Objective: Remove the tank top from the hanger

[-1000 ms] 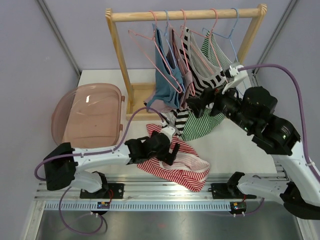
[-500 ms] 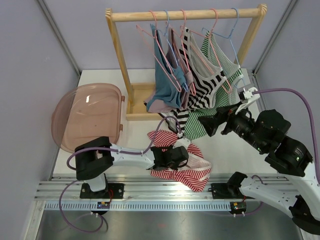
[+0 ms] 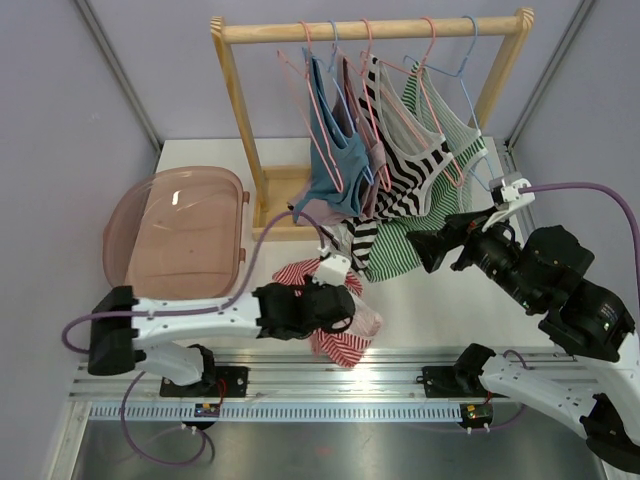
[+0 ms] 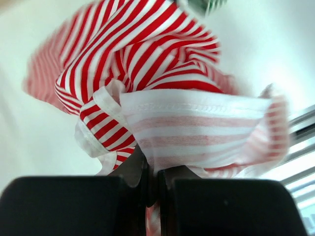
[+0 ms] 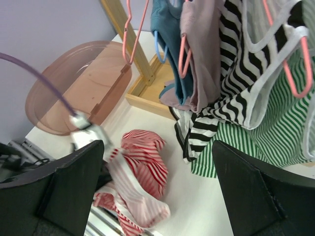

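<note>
The red-and-white striped tank top [image 3: 345,335] lies bunched on the white table near its front edge, off any hanger. My left gripper [image 3: 340,306] is shut on its white-banded hem [image 4: 197,105], and in the left wrist view the fingertips [image 4: 170,177] pinch the cloth between them. A bare pink hanger [image 3: 296,85] hangs at the left end of the wooden rack [image 3: 370,30]. My right gripper [image 3: 432,246] hovers open beside the hanging green striped top [image 3: 445,150], with nothing between its fingers [image 5: 64,191]. Below it lies the red tank top [image 5: 142,162].
More tops hang on the rack: blue [image 3: 335,165], mauve [image 3: 372,150], black-and-white striped [image 3: 405,170]. Striped cloth trails onto the table under them [image 3: 395,255]. A pink translucent bin sits at the left. The rack's wooden base [image 3: 275,200] stands behind.
My left gripper has closed on the red striped tank top and pulled it left, bunching it. The right arm has drawn back from the rack toward the right, still open.
</note>
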`<action>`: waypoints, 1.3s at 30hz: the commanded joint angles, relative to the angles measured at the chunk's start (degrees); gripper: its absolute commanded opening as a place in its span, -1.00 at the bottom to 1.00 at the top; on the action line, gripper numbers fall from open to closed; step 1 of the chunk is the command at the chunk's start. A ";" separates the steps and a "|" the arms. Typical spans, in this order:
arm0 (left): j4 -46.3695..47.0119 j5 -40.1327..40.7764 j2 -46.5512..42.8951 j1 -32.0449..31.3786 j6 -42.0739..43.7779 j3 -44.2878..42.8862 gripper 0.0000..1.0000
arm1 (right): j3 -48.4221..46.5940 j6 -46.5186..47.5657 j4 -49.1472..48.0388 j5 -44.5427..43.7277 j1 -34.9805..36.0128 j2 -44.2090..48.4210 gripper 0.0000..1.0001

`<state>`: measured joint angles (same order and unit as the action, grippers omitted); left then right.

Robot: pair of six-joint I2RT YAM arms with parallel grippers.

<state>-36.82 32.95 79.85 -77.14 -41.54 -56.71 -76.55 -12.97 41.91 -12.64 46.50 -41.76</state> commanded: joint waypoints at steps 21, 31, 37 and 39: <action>-17.86 -0.42 -23.78 55.15 16.57 -22.83 -1.00 | -2.20 -1.09 -5.08 -9.77 0.52 -4.47 0.99; -13.54 -12.20 -17.10 76.00 18.60 -19.23 0.07 | -11.32 1.01 -0.70 -15.03 0.43 -13.86 0.99; -12.84 -15.45 -19.64 77.06 20.09 -17.30 0.98 | -24.59 4.71 4.84 -17.95 0.35 -26.34 0.95; -12.58 -17.38 -20.79 77.06 20.97 -16.16 0.98 | -30.04 5.50 5.72 -16.37 0.26 -31.17 0.89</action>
<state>-52.40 20.27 61.98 -0.38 -22.85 -73.89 -100.25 -10.17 45.12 -27.64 46.50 -68.10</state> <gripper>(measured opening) 0.987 0.961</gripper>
